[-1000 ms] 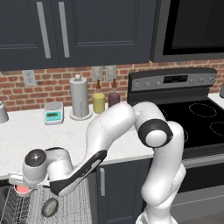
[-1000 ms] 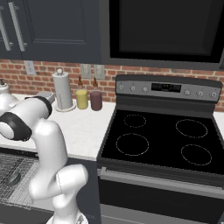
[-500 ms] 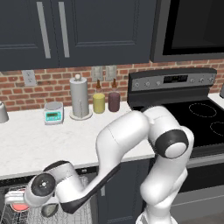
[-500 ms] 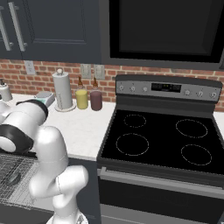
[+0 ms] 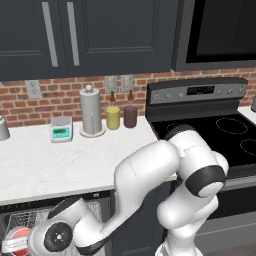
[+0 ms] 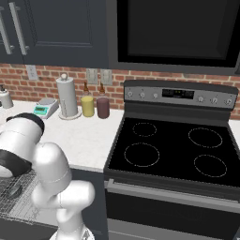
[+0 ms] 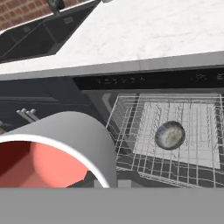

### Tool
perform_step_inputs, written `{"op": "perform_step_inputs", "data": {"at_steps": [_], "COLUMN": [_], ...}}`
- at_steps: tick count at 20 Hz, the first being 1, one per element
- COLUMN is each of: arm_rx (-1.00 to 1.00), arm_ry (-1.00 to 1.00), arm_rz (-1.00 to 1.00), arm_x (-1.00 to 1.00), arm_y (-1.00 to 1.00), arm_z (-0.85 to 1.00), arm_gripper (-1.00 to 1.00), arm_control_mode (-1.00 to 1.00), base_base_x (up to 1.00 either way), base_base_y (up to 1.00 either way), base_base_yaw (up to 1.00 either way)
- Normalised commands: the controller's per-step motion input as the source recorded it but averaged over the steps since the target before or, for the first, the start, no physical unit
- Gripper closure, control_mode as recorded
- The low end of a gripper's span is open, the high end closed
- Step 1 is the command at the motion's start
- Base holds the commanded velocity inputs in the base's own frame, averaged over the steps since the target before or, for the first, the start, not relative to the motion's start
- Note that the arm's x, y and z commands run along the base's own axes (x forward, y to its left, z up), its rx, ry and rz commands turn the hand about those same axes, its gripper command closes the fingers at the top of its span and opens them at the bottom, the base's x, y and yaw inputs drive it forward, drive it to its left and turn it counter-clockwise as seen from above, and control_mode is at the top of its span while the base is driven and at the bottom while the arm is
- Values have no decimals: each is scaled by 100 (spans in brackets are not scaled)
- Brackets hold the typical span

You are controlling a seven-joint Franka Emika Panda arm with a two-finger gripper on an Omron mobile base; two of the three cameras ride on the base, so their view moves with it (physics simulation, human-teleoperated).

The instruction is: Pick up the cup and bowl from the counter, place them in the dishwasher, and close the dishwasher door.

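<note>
The cup (image 7: pixel 57 144), white-grey outside and red inside, sits large at the lower left of the hand view. My gripper (image 5: pixel 15 244) is shut on it, low at the left over the dishwasher's wire rack (image 5: pixel 22 219), and the cup's red inside (image 5: pixel 20 235) shows there. The dishwasher (image 7: pixel 148 80) stands open under the white counter (image 7: pixel 153 35). The speckled grey bowl (image 7: pixel 169 134) lies in the pulled-out rack (image 7: pixel 197 113), to the right of the cup. The bowl (image 6: pixel 14 191) also shows beside the arm in the right base view. The door is out of view.
At the counter's back wall stand a paper towel holder (image 5: pixel 91 111), a yellow jar (image 5: pixel 113 117), a maroon jar (image 5: pixel 130 115), a small scale (image 5: pixel 61 129) and a grey canister (image 5: pixel 3 128). The black stovetop (image 6: pixel 168 150) lies to the right.
The arm has swung down and the hand has lowered with the cup, from just below counter height to close over the rack. The bowl has stayed in place.
</note>
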Motion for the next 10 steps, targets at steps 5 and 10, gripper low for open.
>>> {"op": "perform_step_inputs", "data": {"at_steps": [5, 10], "arm_rx": [6, 0], "arm_ry": [-12, 3], "arm_rz": [0, 0], "arm_x": [-19, 8], "arm_y": [1, 13], "arm_z": [-54, -26], "arm_gripper": [100, 100], "arm_control_mode": [-100, -100], "base_base_x": [0, 0], "base_base_y": [0, 0], "base_base_yaw": [0, 0]}}
